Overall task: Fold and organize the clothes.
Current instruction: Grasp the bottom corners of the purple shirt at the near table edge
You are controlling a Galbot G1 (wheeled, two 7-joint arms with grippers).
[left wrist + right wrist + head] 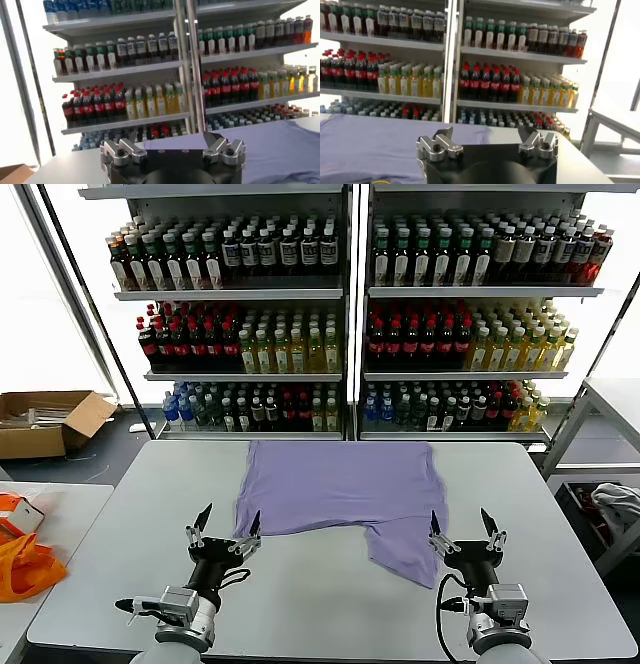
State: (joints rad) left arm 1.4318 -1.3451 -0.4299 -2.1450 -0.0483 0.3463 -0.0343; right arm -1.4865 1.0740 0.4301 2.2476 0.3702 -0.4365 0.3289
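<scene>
Lavender T-shirt [340, 489] lay partly spread on table [560, 514]; left gripper [227, 527] and right gripper [466, 532] hovered at shirt's near edge, fingers wide, empty, likely staged for grabbing.

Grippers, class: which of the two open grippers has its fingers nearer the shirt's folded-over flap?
The right gripper: the flap of the lavender T-shirt hangs beside its fingers; the left gripper meets only the straight edge.

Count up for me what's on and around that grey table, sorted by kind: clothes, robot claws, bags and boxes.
Clothes: 1, the lavender soft cotton T-shirt spread on the grey table.
Robot claws: 2, the left claw and the right claw, both open near the shirt's front edge.
Bags: 1, the orange bag.
Boxes: 2, the open brown cardboard box and the orange-and-white box by the orange bag.
Total: 6.
</scene>
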